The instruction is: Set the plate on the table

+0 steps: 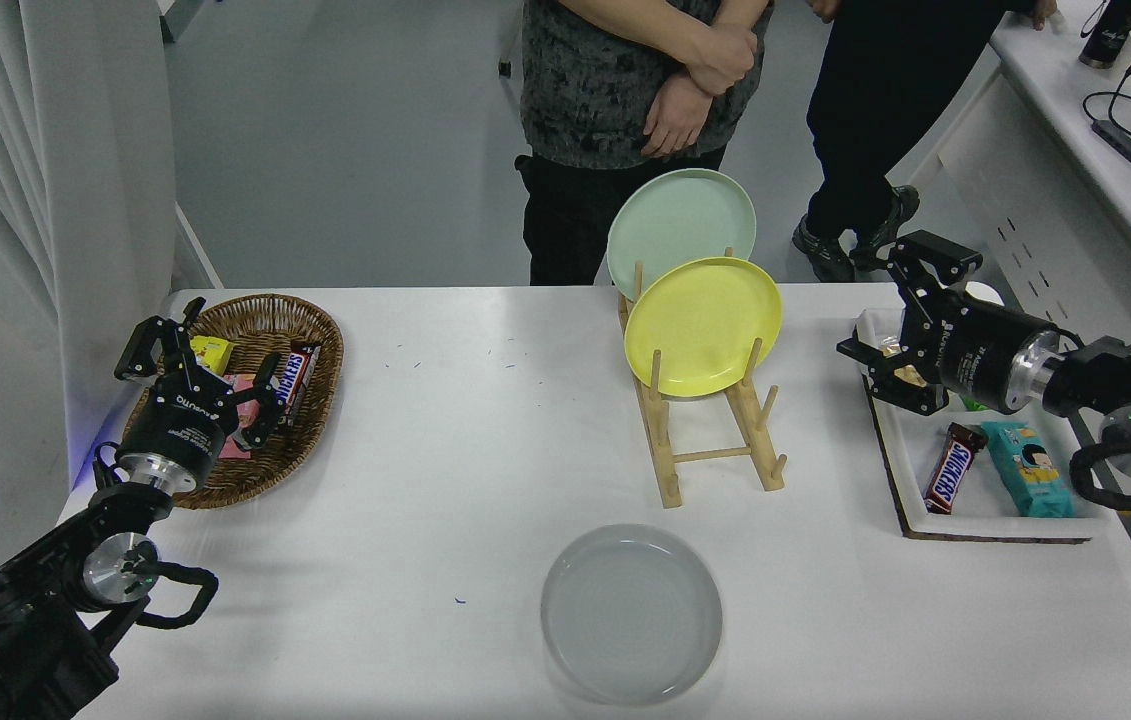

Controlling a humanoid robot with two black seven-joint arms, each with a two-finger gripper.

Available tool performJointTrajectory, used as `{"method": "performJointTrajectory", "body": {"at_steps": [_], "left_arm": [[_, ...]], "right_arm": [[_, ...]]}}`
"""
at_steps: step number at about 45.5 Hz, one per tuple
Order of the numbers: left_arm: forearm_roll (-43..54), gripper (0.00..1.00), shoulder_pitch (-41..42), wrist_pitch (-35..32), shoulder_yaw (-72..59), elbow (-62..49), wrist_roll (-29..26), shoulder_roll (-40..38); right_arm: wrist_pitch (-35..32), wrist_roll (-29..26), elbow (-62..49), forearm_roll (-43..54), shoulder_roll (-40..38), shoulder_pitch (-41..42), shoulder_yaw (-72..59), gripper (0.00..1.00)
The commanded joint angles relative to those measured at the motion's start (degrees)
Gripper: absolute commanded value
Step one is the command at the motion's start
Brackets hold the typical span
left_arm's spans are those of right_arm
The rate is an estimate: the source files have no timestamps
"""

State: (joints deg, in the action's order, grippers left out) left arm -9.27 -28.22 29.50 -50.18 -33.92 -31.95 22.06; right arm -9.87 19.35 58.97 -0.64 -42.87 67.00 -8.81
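The light-grey plate lies flat on the white table, near the front edge at the middle. My right gripper hovers open and empty above the left end of the white snack tray, far to the upper right of the plate. My left gripper is parked open over the wicker basket at the left.
A wooden dish rack behind the plate holds a yellow plate and a mint-green plate upright. The tray holds a Snickers bar and a teal packet. Two people stand at the far side.
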Motion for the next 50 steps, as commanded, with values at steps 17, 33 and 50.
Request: {"method": "performJointTrajectory", "body": {"at_steps": [17, 33, 50], "left_arm": [[0.04, 0.98, 0.01, -0.06, 0.00, 0.00, -0.04, 0.00], [-0.05, 0.98, 0.01, -0.05, 0.00, 0.00, -0.04, 0.00], [0.04, 0.98, 0.01, 0.03, 0.00, 0.00, -0.04, 0.00]], "right_arm": [[0.29, 3.94, -23.82, 8.64, 12.11, -11.80, 20.06, 1.00], [-0.14, 3.94, -24.43, 8.73, 16.76, -20.76, 33.75, 1.00], [-4.10, 3.32, -24.43, -3.22, 23.62, -27.00, 43.35, 1.00]]}}
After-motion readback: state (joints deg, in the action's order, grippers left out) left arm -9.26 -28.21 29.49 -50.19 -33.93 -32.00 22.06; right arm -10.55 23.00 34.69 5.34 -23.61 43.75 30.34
